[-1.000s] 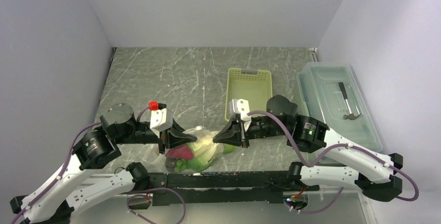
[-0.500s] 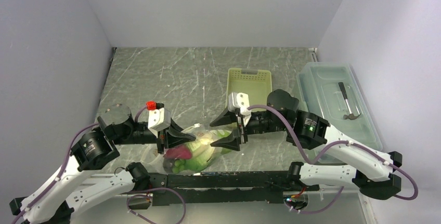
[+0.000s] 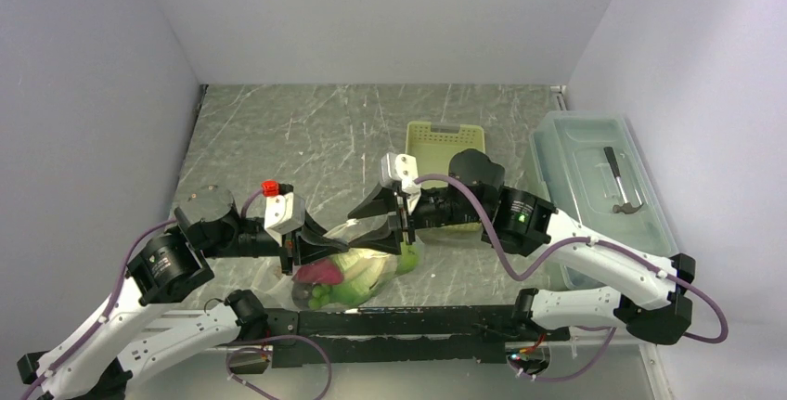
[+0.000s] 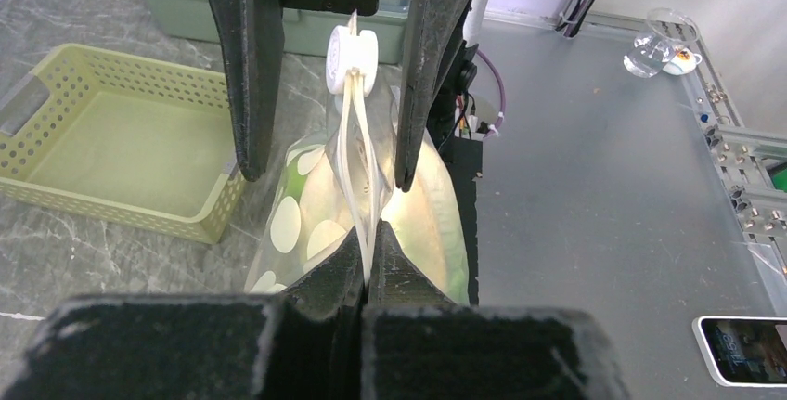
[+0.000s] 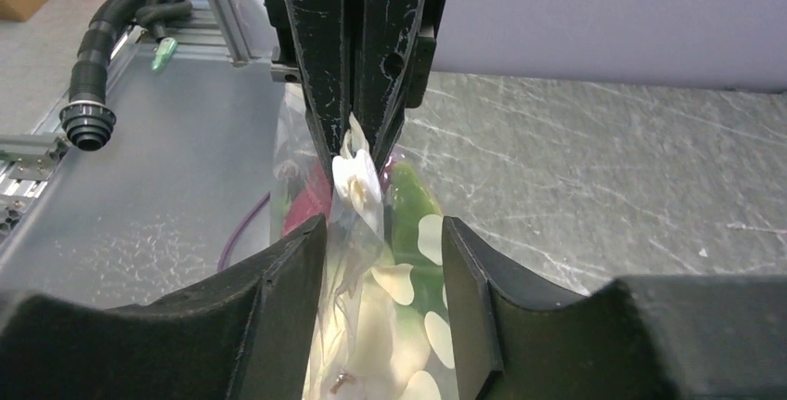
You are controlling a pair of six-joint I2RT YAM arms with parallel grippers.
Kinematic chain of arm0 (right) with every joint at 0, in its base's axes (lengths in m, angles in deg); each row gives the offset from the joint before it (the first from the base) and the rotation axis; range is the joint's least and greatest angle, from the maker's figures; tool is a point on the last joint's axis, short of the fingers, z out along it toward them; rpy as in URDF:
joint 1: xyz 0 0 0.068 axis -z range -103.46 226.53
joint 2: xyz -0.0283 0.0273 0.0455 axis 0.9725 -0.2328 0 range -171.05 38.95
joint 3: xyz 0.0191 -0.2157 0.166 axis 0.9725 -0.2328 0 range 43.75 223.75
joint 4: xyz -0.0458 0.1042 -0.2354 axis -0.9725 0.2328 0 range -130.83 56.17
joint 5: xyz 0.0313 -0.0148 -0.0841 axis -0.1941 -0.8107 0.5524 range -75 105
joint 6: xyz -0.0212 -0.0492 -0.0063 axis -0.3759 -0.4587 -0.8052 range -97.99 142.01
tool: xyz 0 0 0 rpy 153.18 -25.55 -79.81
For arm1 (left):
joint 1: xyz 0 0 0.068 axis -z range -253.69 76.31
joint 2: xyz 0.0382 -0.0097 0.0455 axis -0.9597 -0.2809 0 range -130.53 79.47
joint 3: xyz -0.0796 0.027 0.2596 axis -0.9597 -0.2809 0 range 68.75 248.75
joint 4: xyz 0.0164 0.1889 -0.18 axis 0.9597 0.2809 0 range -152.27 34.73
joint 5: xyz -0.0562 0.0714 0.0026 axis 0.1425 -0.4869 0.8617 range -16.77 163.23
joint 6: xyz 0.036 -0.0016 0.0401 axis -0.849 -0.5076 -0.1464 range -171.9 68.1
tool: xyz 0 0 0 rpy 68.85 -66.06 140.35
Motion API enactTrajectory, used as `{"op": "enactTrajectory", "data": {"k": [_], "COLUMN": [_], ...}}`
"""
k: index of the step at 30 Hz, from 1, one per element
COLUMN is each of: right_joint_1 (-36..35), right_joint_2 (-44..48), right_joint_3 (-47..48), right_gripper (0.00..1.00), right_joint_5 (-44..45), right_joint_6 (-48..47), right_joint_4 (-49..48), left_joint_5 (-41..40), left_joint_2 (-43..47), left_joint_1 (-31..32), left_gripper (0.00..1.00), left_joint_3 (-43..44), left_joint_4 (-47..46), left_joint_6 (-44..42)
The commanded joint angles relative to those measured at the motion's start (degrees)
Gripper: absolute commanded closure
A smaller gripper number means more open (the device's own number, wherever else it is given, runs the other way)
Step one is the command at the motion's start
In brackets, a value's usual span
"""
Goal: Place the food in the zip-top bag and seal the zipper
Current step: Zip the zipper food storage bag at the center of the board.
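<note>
The zip-top bag (image 3: 357, 265), clear with white dots, lies between the arms and holds the food: a red piece (image 3: 320, 274), green grapes (image 3: 325, 296) and pale green lettuce (image 3: 362, 270). My left gripper (image 3: 325, 239) is shut on the zipper (image 4: 357, 149) at the bag's left end, the strip pinched between its tips (image 4: 367, 244). My right gripper (image 3: 359, 231) is open and straddles the raised mouth edge without touching it. In the right wrist view the bag (image 5: 390, 298) stands between the spread fingers (image 5: 288, 298), with red (image 5: 306, 210) and green (image 5: 408, 200) food behind the film.
A yellow-green perforated basket (image 3: 445, 138) sits just behind the right arm and appears at left in the left wrist view (image 4: 102, 149). A clear lidded box (image 3: 594, 177) with a small tool on top stands at the right wall. The black rail (image 3: 399, 321) runs along the near edge.
My right gripper was shut on the bag's right end, then opened and moved left along the mouth edge toward the left gripper. The left gripper has kept its hold.
</note>
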Motion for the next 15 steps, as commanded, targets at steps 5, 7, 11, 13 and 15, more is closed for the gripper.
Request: {"op": "enactTrajectory", "data": {"k": [5,7,11,13,15], "right_joint_1": [0.0,0.02,0.03,0.03,0.0], "right_joint_2": [0.16,-0.14,-0.66,-0.86,-1.03], "right_joint_3": [-0.01,0.25,0.44,0.58,0.58], "right_gripper": [0.57,0.58,0.63,0.63,0.63], "right_joint_5": [-3.48,-3.9,-4.64,-4.73,-4.75], "right_joint_6": [1.84,1.56,1.53,1.53,1.52], "right_joint_4": [-8.74,-7.98,-7.56,-7.21,-6.99], "left_joint_5": [1.67,1.62,1.39,1.43,1.44], "left_joint_2": [-0.07,0.01,0.13,0.22,0.23], "left_joint_1": [-0.1,-0.11,-0.13,-0.07,-0.11], "left_gripper": [1.0,1.0,1.0,1.0,1.0], "left_joint_3": [1.36,1.27,1.26,1.31,1.44], "left_joint_4": [-5.39,-5.41,-5.53,-5.68,-5.72], "left_joint_6": [0.9,0.9,0.9,0.9,0.9]}}
